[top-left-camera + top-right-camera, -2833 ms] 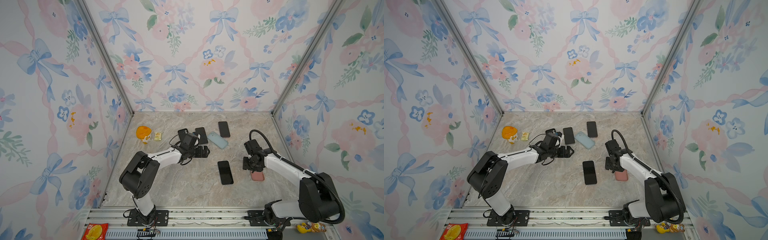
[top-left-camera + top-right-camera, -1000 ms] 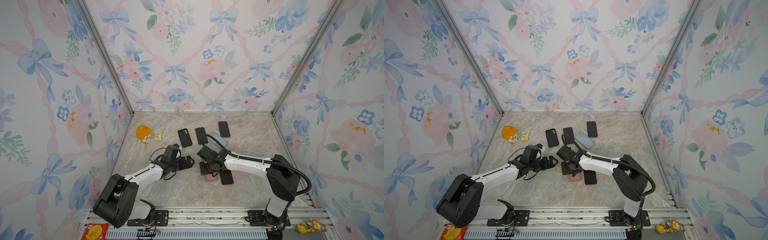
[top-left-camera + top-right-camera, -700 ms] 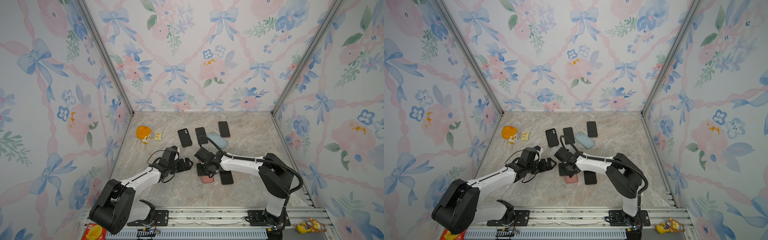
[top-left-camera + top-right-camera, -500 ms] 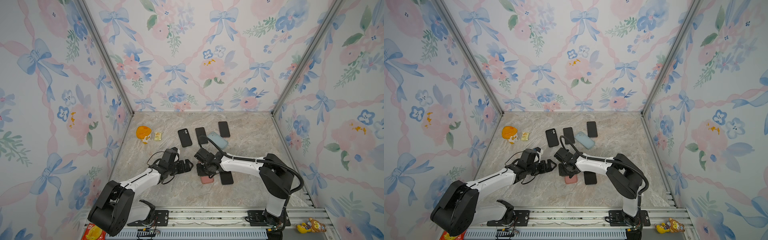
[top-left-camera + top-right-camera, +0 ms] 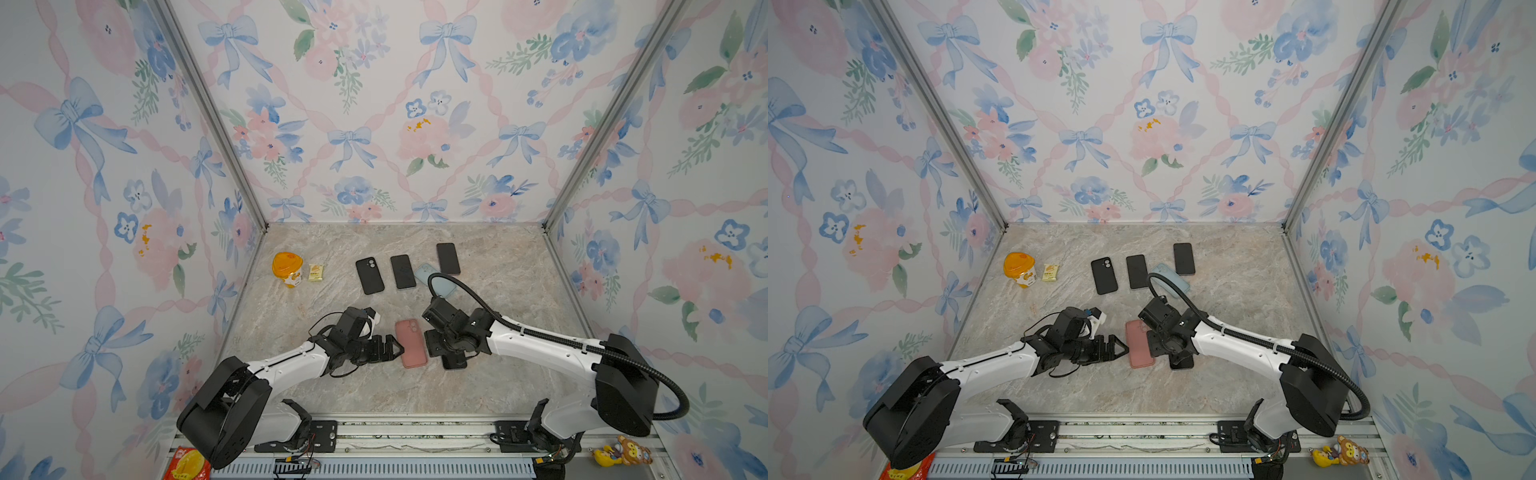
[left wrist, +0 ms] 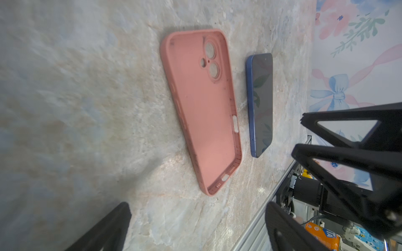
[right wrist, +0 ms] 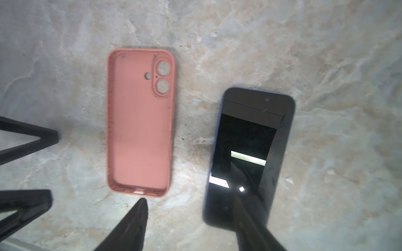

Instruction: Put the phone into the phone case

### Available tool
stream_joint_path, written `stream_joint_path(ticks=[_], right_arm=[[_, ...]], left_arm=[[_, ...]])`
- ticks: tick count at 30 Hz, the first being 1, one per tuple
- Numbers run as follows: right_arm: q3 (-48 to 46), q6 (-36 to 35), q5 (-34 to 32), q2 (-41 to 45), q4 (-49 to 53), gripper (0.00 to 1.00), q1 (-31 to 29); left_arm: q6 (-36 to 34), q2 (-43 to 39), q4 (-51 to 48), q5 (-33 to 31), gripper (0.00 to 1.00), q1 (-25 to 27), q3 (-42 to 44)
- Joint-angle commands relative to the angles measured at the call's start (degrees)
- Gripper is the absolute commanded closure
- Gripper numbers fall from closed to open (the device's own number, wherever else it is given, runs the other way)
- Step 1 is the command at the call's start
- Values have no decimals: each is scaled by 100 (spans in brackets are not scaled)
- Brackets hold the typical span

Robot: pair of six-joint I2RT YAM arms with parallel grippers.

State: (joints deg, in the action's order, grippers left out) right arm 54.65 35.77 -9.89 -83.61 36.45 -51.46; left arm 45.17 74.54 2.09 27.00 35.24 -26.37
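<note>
The pink phone case [image 5: 410, 343] [image 5: 1140, 343] lies on the marble floor with its hollow side up, empty [image 6: 202, 108] [image 7: 140, 123]. Just to its right lies the phone [image 7: 248, 152] [image 6: 261, 104], blue-edged with its dark screen up; in both top views only its near end [image 5: 455, 365] [image 5: 1181, 365] shows under the right arm. My left gripper [image 5: 395, 349] [image 5: 1121, 348] [image 6: 196, 206] is open, its tips just left of the case. My right gripper [image 5: 441, 353] [image 5: 1169, 351] [image 7: 189, 204] is open and holds nothing, above the gap between case and phone, with one finger over the phone's near end.
Toward the back wall lie a black case [image 5: 370, 275], two dark phones [image 5: 402, 272] [image 5: 448, 258] and a light blue case [image 5: 430, 274], partly behind the right arm's cable. An orange cup [image 5: 286, 269] and a yellow packet [image 5: 316, 273] stand at the back left.
My right gripper brought the pink case from the right side to the middle, set it down beside the phone and opened off it. My left gripper came forward to the case's left edge.
</note>
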Motion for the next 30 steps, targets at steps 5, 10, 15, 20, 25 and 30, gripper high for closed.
stream_joint_path(ticks=[5, 10, 15, 20, 25, 30], right_arm=[[-769, -264, 32, 338, -152, 20, 485], [-865, -235, 117, 169, -351, 16, 497], [-950, -163, 194, -35, -539, 14, 484], [-929, -123, 209, -326, -624, 14, 462], [-1033, -55, 180, -583, -679, 17, 452], [-1162, -35, 230, -621, -839, 26, 469]], left_arm=[[150, 474, 284, 218, 3, 226, -73], [135, 737, 371, 218, 4, 349, -157], [205, 750, 407, 218, 3, 387, -176], [212, 494, 240, 129, 3, 387, -227], [139, 522, -8, 147, 3, 387, -586], [66, 868, -42, 140, 3, 378, -1123]])
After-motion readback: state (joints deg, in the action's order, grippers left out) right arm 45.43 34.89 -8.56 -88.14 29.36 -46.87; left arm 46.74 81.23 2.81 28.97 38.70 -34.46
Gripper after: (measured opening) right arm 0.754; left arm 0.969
